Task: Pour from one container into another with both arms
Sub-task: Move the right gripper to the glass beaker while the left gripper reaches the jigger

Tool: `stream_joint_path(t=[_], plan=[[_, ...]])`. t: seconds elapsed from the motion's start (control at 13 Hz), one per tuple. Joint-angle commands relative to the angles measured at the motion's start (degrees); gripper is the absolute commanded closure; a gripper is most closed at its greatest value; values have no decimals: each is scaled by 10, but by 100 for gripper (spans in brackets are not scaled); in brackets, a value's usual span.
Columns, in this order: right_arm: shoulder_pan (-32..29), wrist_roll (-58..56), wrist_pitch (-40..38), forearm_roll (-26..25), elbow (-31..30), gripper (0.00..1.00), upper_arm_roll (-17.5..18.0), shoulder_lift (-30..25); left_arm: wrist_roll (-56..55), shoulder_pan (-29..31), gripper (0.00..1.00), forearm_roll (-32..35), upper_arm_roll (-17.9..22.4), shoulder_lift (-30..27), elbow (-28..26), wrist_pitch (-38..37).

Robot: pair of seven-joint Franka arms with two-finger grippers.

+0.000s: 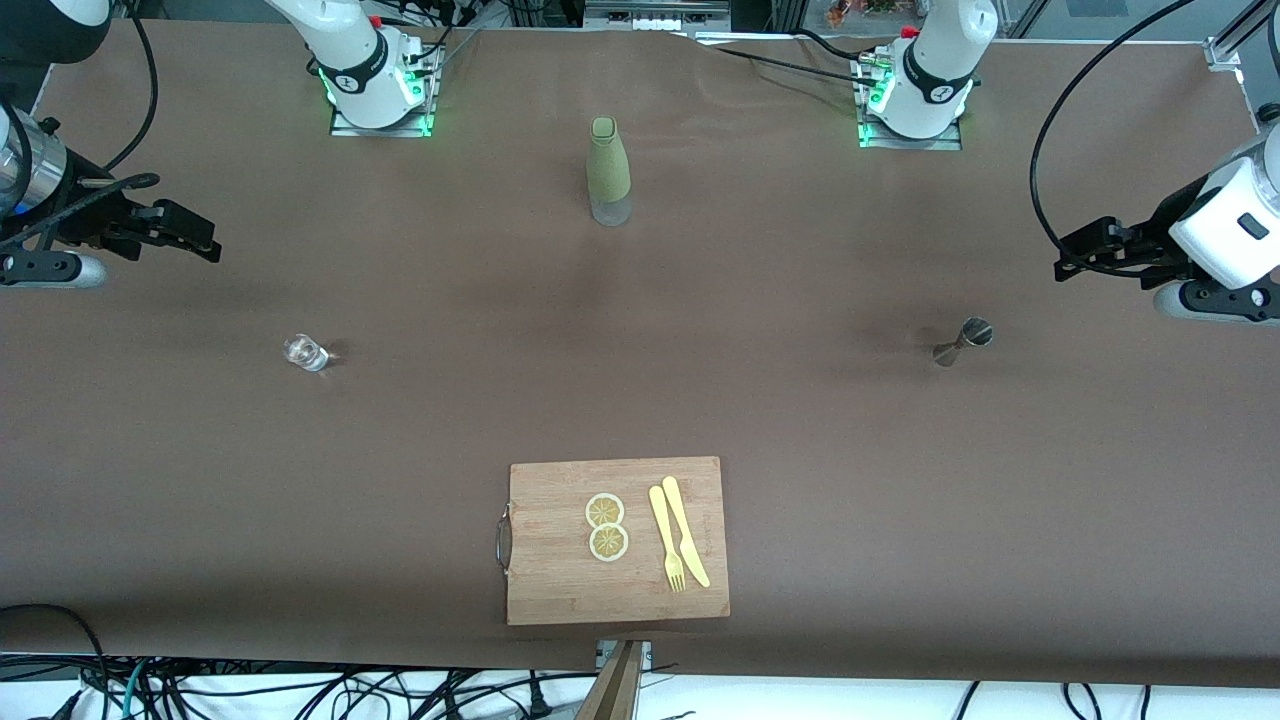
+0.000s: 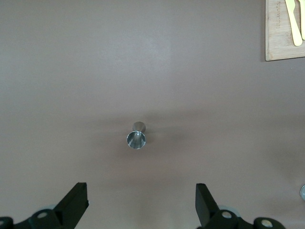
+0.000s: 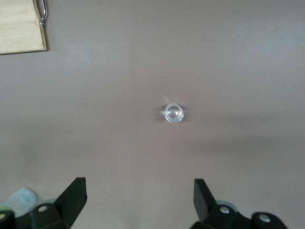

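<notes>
Brown covering spreads over the whole surface [image 1: 800,420], with the bases of the two white arms standing along its edge farthest from the front camera. Between those bases, a tall green bottle [image 1: 608,170] with a clear bottom stands upright. A small clear glass [image 1: 305,352] stands toward the right arm's end of the surface, nearer to the front camera than the bottle. A metal measuring cup [image 1: 962,341], shaped like an hourglass, stands upright toward the left arm's end, at about the same depth as the glass and well apart from it.

A wooden cutting board [image 1: 560,580] with a metal handle [image 1: 502,541] lies close to the front camera's edge, midway along the surface. On the board lie two lemon slices [image 1: 606,526], touching each other, and just beside them a yellow fork [image 1: 667,537] and a yellow knife [image 1: 685,530] laid side by side.

The right gripper [image 1: 205,240] hangs in the air over the right arm's end of the surface, its fingers [image 3: 74,195] apart and holding nothing; its wrist view looks down on the glass. The left gripper [image 1: 1068,262] hangs over the left arm's end, fingers [image 2: 76,200] likewise spread and holding nothing, with the measuring cup seen open-mouthed below it.
</notes>
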Motion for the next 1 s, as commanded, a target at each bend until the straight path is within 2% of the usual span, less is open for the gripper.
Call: stream_joint_path(t=[0.0, 0.77, 0.92], plan=[[0, -3, 6, -2, -6, 0, -1, -8, 10, 0, 0, 7, 1, 8, 17, -4], [-2, -13, 2, 0, 0, 0, -1, 17, 15, 11, 0, -1, 3, 15, 14, -12], [-1, -38, -8, 19, 0, 0, 1, 30, 101, 24, 0, -2, 3, 23, 14, -12]])
